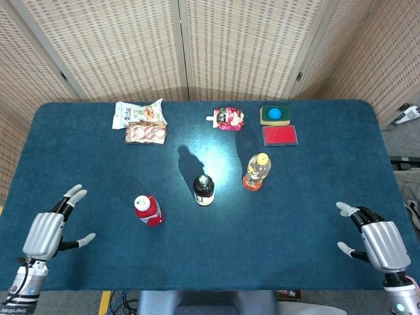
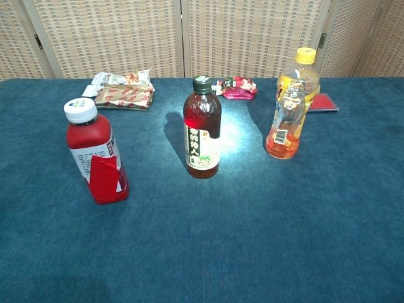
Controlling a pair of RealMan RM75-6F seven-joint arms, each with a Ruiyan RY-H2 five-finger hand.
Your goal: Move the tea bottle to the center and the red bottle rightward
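A lab-like test booth: blue-clothed table (image 1: 79, 138) fenced by perforated folding screens (image 1: 243, 46).

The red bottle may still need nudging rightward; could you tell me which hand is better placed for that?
Probably the left hand: it is open on the red bottle's side, while the right hand sits beyond the tea bottle.

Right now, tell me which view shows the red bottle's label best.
The chest view: the red bottle stands side-on, showing its white cap, label and red wrap. The head view looks down on the bottle, giving mostly its cap and a foreshortened body.
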